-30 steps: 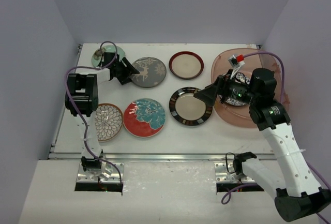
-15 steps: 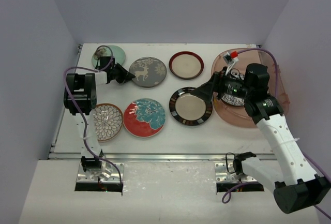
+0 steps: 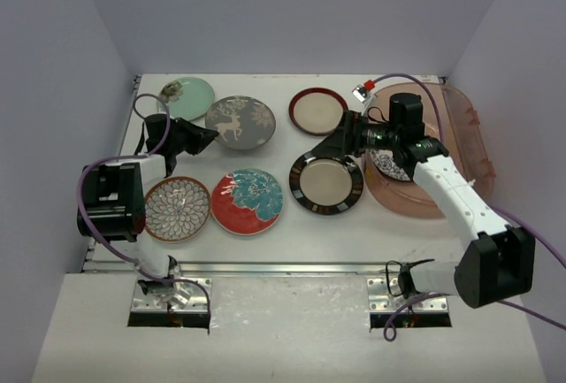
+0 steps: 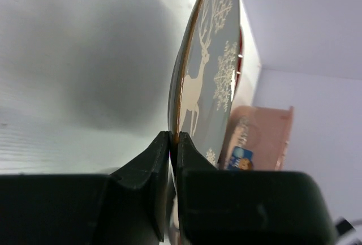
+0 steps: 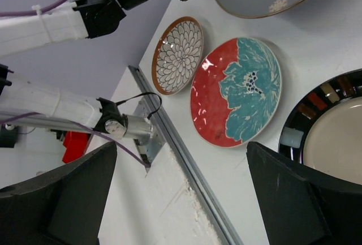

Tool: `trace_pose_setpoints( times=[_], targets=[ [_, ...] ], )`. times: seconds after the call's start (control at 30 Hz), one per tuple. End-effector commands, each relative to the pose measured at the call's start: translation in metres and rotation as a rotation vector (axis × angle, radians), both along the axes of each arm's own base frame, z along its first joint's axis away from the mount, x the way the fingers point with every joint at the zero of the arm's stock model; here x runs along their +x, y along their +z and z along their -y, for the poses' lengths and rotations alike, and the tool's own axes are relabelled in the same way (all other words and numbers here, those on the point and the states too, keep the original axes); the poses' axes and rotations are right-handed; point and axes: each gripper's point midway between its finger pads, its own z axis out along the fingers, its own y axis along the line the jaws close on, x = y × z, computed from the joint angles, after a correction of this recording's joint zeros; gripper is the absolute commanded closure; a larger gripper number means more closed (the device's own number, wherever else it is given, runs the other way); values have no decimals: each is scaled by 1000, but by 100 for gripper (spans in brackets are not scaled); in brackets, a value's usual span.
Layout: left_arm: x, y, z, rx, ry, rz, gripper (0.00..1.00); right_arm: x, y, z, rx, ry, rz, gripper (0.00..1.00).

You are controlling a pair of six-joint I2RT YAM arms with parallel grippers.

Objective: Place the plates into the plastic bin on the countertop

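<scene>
My left gripper [image 3: 206, 136] is shut on the near-left rim of the grey deer plate [image 3: 240, 122]; in the left wrist view the plate [image 4: 206, 81] stands edge-on, its rim pinched between the jaws [image 4: 173, 143]. My right gripper [image 3: 322, 152] hangs open and empty over the gap between the maroon-rimmed plate [image 3: 318, 111] and the black-rimmed plate [image 3: 326, 181]. On the countertop [image 3: 292, 233] also lie the mint green plate [image 3: 186, 97], the red-teal floral plate [image 3: 247, 201] and the brown-white petal plate [image 3: 177, 209]. The plastic bin [image 3: 460, 104] at the right holds a blue-white patterned plate [image 3: 390, 164].
The right wrist view looks past its wide-apart fingers [image 5: 56, 194] at the floral plate [image 5: 237, 89], petal plate [image 5: 178, 55], black-rimmed plate [image 5: 331, 126] and the metal front edge [image 5: 186, 166]. Lilac walls close in the table on three sides.
The left gripper closed on the deer plate's rim and drew the plate left. The right arm moved a little left and down, over the plates, staying open.
</scene>
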Motion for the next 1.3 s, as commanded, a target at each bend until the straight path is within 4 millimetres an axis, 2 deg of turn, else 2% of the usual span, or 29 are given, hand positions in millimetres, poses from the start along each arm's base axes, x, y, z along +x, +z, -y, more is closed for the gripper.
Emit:
trace_pose_setpoints(
  times=[0.0, 0.17, 0.27, 0.33, 0.4, 0.47, 0.6, 0.67, 0.73, 0.8, 0.87, 1.0, 1.03, 1.07, 1.13, 1.2, 1.27],
  targets=[
    [-5, 98, 28, -132, -144, 320, 100, 25, 28, -7, 31, 1, 69, 5],
    [-44, 136, 52, -174, -275, 405, 100, 72, 37, -4, -68, -88, 72, 4],
    [-74, 155, 71, -172, -360, 449, 100, 101, 30, 3, -141, -138, 30, 4],
    [-84, 156, 78, -177, -393, 451, 100, 107, 27, 6, -146, -147, 18, 6],
    [-111, 163, 106, -208, -499, 475, 100, 112, 18, 3, -148, -129, -13, 9],
    [-123, 164, 117, -224, -537, 480, 100, 112, 11, 1, -148, -120, -38, 13],
    [-138, 167, 134, -263, -587, 500, 100, 106, 2, 2, -148, -119, -76, 17],
    [-141, 175, 137, -280, -602, 523, 100, 97, 2, -3, -112, -76, -98, 30],
    [-142, 181, 141, -290, -611, 538, 100, 81, 5, -12, -44, 6, -123, 65],
    [-142, 187, 143, -294, -614, 556, 100, 70, 5, -12, -20, 24, -143, 91],
    [-141, 191, 143, -293, -612, 566, 100, 60, 0, -11, -17, 35, -158, 94],
    [-135, 195, 143, -276, -608, 572, 100, 33, 1, -9, 17, 89, -151, 62],
    [-133, 195, 143, -275, -607, 571, 100, 28, 2, -9, 25, 100, -149, 60],
    [-132, 194, 144, -275, -606, 569, 100, 23, 3, -9, 30, 107, -146, 64],
    [-129, 194, 144, -278, -603, 567, 100, 19, 5, -7, 31, 106, -138, 87],
    [-126, 194, 144, -278, -600, 566, 100, 18, 8, -4, 38, 97, -135, 100],
    [-125, 196, 144, -270, -604, 571, 100, 21, 11, 2, 41, 52, -147, 100]
  ],
)
